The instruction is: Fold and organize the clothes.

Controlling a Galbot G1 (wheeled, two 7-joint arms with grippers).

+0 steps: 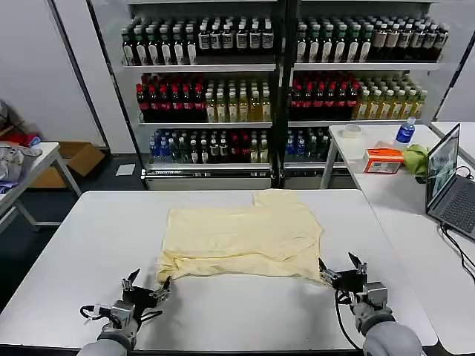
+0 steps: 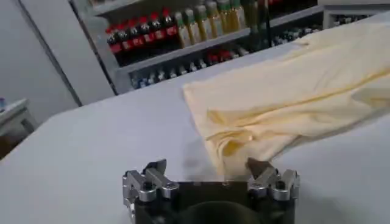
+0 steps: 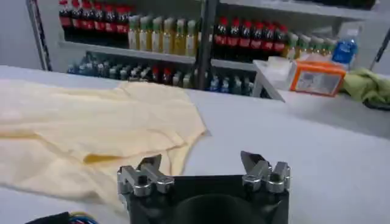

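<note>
The clothes, one pale cream-yellow T-shirt (image 1: pixel 241 233), lie partly folded in the middle of the white table (image 1: pixel 89 245); the near edge is doubled over in a thick roll. My left gripper (image 1: pixel 148 287) rests low at the shirt's near left corner, open, one fingertip just at the fabric (image 2: pixel 256 131). At the near right corner my right gripper (image 1: pixel 343 268) is open too, its inner finger by the shirt's edge (image 3: pixel 91 140). Nothing is held between either pair of fingers.
A second white table (image 1: pixel 386 185) stands to the right, carrying a laptop (image 1: pixel 449 182), an orange box (image 1: pixel 384 159), a green cloth (image 1: pixel 417 158) and a blue-capped bottle (image 1: pixel 405 132). Drink shelves (image 1: pixel 282 81) line the back. A side table with a cloth heap (image 1: pixel 15 159) is far left.
</note>
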